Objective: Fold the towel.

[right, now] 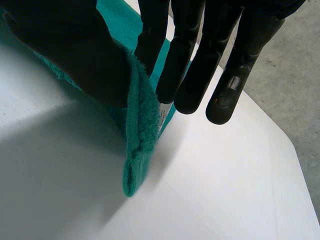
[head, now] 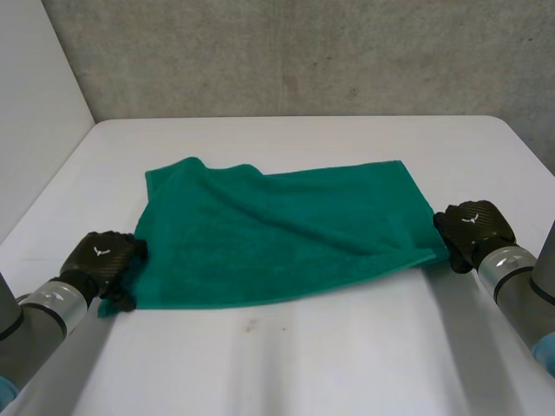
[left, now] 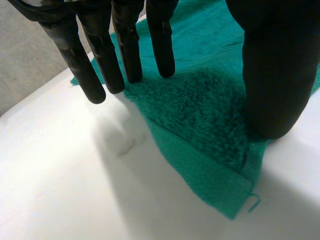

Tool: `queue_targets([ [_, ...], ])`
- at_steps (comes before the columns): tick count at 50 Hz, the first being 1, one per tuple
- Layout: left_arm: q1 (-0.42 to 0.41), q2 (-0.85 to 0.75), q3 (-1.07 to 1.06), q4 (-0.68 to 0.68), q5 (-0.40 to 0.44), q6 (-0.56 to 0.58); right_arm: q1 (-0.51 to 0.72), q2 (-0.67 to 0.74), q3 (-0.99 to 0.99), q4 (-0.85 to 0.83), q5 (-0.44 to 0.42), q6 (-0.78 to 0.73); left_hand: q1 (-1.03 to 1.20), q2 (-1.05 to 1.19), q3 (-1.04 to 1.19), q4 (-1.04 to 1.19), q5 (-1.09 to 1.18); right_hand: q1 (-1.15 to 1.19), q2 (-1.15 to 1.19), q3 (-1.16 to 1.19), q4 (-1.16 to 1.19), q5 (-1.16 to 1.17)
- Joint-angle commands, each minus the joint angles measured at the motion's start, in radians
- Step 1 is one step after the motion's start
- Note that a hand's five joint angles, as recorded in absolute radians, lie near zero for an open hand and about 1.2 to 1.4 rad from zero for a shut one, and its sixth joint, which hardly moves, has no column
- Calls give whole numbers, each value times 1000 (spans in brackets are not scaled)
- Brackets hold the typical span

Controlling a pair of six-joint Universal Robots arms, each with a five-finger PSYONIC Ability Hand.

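Observation:
A green towel (head: 277,230) lies spread and slightly rumpled on the white table (head: 303,364). My left hand (head: 104,256) is at the towel's near left corner. In the left wrist view its fingers (left: 125,50) stand straight just above the cloth, and its thumb rests on the towel (left: 200,110) near the corner, which lies flat. My right hand (head: 473,227) is at the towel's near right corner. In the right wrist view the towel's edge (right: 140,130) stands lifted off the table, pinched between that hand's thumb (right: 75,55) and a finger.
A grey concrete wall (head: 303,52) rises behind the table's far edge, and a white panel (head: 35,113) stands at the far left. Bare table runs in front of the towel, between my two arms.

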Motion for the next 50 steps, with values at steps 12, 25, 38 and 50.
queue_targets([
  [12, -11, -19, 33, 118, -40, -2, 0, 0, 1, -1, 2, 0, 678, 681, 680, 676, 688, 416, 218, 216, 204, 221],
  [25, -17, 287, -43, -23, -42, -17, 9, -128, -20, 133, 0, -86, 886, 889, 889, 884, 896, 416, 218, 216, 204, 221],
  [38, -15, 568, -34, -574, -39, 1, 6, -371, -11, 706, 2, -525, 886, 889, 889, 884, 896, 416, 218, 216, 204, 221],
  [50, -21, 228, 64, -502, -45, -2, 15, -126, -82, 432, 17, -454, 886, 889, 889, 884, 896, 416, 218, 216, 204, 221],
])
